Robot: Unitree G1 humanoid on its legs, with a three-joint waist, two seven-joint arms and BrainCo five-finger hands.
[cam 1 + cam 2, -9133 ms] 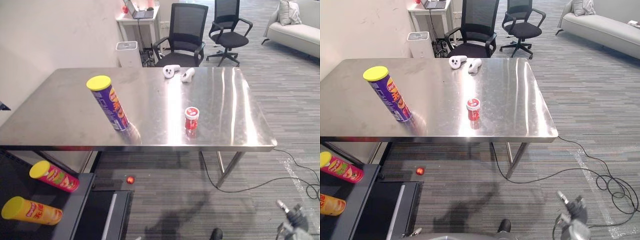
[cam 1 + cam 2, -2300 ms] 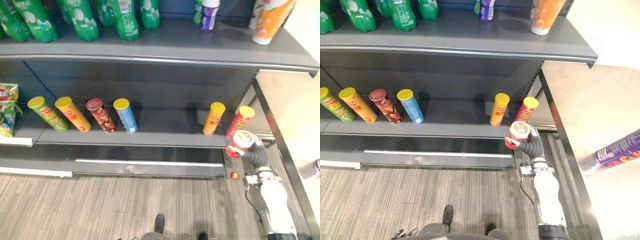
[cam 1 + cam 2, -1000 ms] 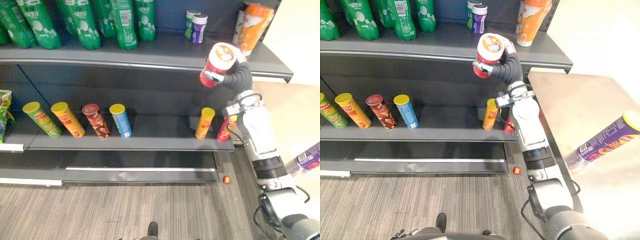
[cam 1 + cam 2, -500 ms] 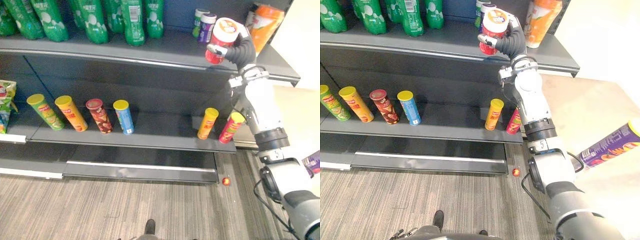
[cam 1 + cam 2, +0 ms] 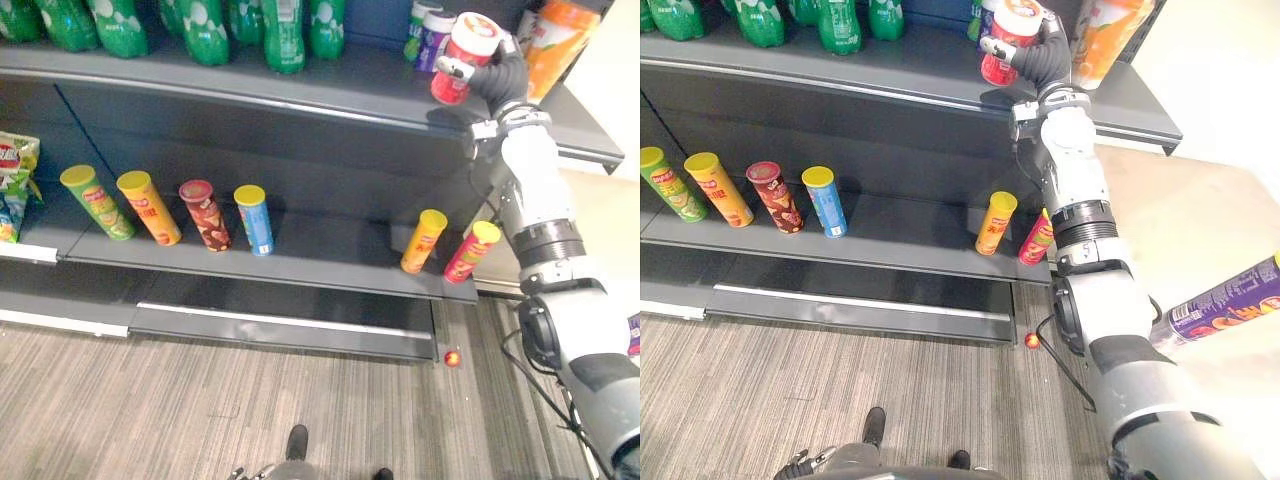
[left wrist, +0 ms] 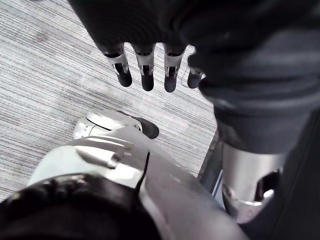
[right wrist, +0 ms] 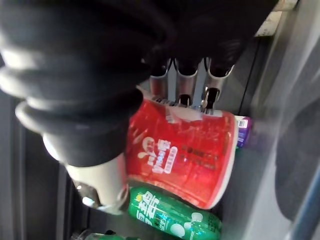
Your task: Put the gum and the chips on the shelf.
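Observation:
My right hand point(image 5: 507, 72) is shut on the red gum jar point(image 5: 464, 50) with its white lid, holding it tilted just above the right part of the upper shelf point(image 5: 330, 92). In the right wrist view my fingers point(image 7: 180, 82) curl over the red jar point(image 7: 185, 155). Two small gum jars point(image 5: 428, 32) stand on the shelf just behind it. The purple chips can point(image 5: 1225, 303) stands far right on the steel table point(image 5: 1200, 215). My left hand point(image 6: 146, 64) hangs over the carpet with straight fingers, holding nothing.
Green bottles point(image 5: 275, 25) line the upper shelf and an orange container point(image 5: 557, 42) stands at its right end. Several chips cans point(image 5: 205, 213) stand on the lower shelf, two more point(image 5: 445, 245) near its right end. A small red ball point(image 5: 451, 358) lies on the floor.
My right hand has carried the gum jar from the steel table up over the upper shelf. The camera has turned from the table to the shelves.

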